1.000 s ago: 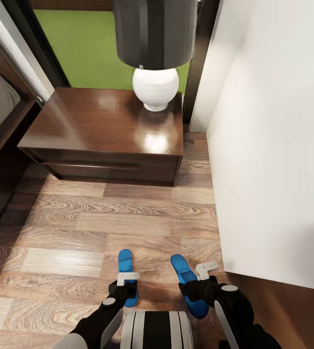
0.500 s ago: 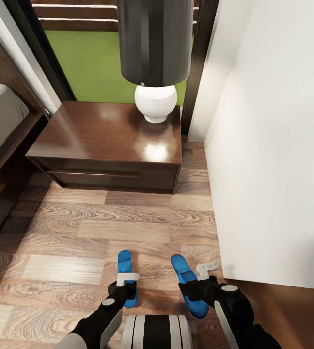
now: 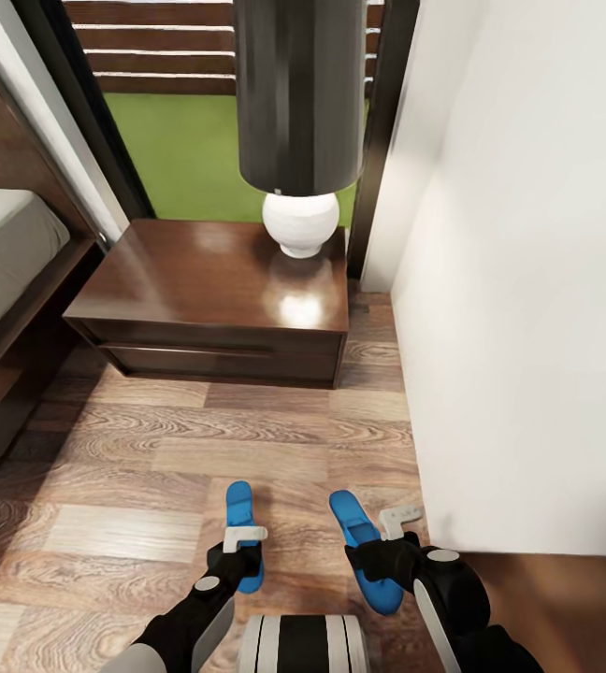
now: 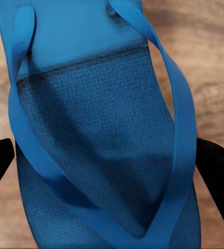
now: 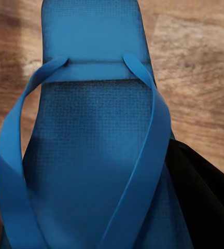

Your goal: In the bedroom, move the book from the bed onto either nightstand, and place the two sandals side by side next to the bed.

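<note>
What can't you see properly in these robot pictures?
- Left claw and right claw, head view: the arms cover where they meet the sandals, so the grip can't be judged.
- Bed, head view: mostly cut off by the picture's edge.
- Lamp, head view: its top is cut off.
- Left sandal, left wrist view: both ends run past the frame.

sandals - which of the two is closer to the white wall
The sandal in the right gripper; it is nearer the white wall. The sandal in the left gripper is nearer the bed.
</note>
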`<state>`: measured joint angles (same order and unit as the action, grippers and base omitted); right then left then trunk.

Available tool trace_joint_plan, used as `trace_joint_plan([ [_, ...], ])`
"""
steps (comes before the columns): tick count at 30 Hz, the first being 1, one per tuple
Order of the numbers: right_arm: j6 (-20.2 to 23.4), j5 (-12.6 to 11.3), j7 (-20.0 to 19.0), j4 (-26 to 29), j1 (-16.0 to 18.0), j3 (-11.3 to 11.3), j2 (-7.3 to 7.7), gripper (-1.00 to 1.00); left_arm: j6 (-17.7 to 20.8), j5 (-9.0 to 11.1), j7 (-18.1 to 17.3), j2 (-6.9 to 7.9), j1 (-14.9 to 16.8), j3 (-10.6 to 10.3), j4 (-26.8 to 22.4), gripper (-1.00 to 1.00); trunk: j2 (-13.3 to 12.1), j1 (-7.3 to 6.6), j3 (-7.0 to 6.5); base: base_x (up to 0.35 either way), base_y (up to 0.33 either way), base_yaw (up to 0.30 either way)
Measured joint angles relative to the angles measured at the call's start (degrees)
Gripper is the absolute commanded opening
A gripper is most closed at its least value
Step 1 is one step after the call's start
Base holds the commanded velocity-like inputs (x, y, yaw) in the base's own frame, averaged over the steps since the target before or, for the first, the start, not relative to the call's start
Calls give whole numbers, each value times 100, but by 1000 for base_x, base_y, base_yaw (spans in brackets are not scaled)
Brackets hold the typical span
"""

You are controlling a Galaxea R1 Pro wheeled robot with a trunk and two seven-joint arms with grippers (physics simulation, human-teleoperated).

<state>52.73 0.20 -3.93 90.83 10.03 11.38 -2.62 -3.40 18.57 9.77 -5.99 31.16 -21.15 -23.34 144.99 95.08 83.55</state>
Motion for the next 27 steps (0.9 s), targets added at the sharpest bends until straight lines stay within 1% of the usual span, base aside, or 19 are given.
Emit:
trace_joint_plan([
  [11, 5, 0, 0, 0, 1, 0, -2, -100, -62, -1, -7, 36, 1, 9, -4, -100, -15, -28, -244, 0, 0, 0],
  [14, 10, 1, 0, 0, 3, -3, -5, -100, -65, 2, -7, 125, 1, 15, -5, -100, -19, -36, -310, 0, 0, 0],
  [15, 13, 0, 0, 0, 3, -3, -6, -100, -66, 3, -9, 168, 1, 17, -6, -100, -20, -39, -333, 0, 0, 0],
  [16, 23, 2, 0, 0, 4, -8, -7, -100, -60, 5, -10, 243, 1, 25, -6, -100, -21, -41, -355, 0, 0, 0],
  [18, 38, 1, 0, 0, 4, -13, -8, -100, -40, 9, -19, 323, 3, 22, -9, -100, -24, -46, -399, 0, 0, 0],
  [24, 57, -1, 0, 0, 5, -13, -9, -100, -2, 20, -84, 436, 8, 21, -17, -100, -32, -62, -532, 0, 0, 0],
  [27, 57, -1, 0, 0, 5, -7, -9, -100, 9, 27, -114, 469, 10, 23, -26, -100, -36, -70, -599, 0, 0, 0],
])
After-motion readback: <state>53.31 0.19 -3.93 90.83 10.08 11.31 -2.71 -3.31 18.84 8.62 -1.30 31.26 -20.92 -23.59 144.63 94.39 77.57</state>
